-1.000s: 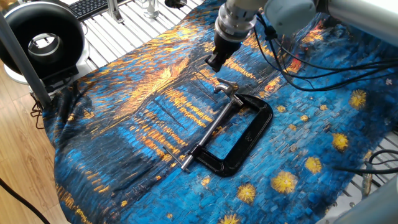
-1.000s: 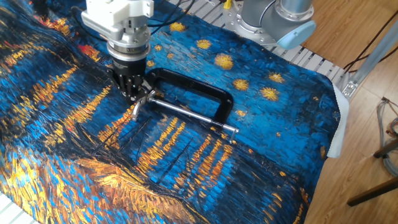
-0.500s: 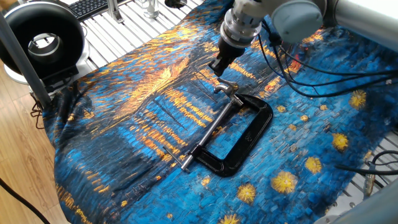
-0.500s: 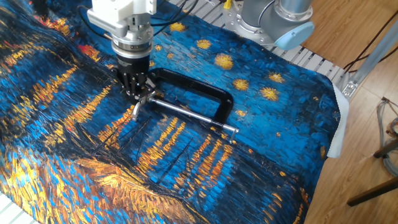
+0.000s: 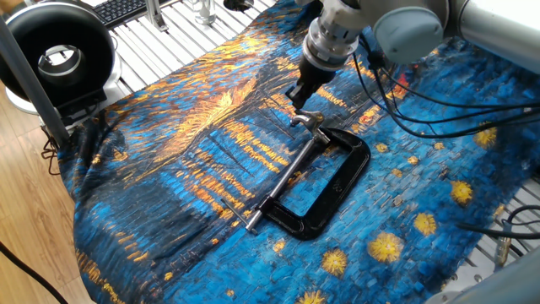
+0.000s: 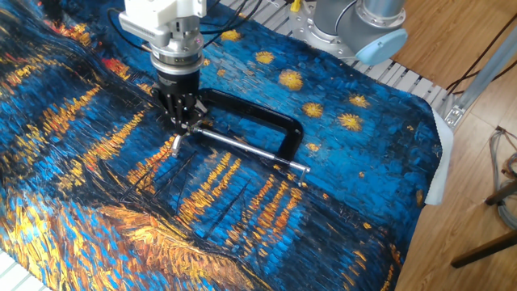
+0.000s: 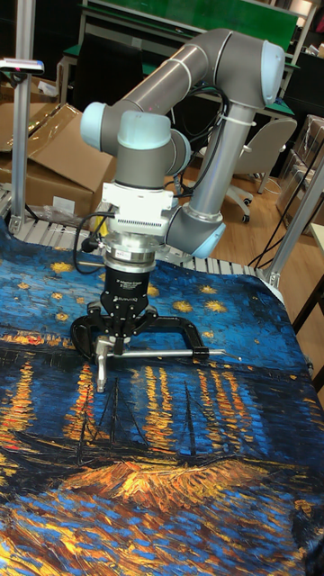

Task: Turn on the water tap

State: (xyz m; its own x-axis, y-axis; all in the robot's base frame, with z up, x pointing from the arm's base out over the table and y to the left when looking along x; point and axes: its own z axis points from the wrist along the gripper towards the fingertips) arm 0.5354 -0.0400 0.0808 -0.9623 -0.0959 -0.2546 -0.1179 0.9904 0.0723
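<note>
Now arm bent over, gripper (image 7: 118, 341) pointing down, fingers parted just above water tap (image 7: 101, 363).

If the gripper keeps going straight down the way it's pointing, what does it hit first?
Most likely the silver water tap at the end of the black C-clamp; the gripper points down right above it. How much gap remains is hard to judge.

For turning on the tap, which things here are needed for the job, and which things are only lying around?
Belonging to the job:
- small silver metal water tap
- long silver threaded screw
- black C-shaped clamp
- robot's black claw, right above the tap

Just lying about:
- blue and orange painted cloth
- round black ring-shaped device
- black keyboard
</note>
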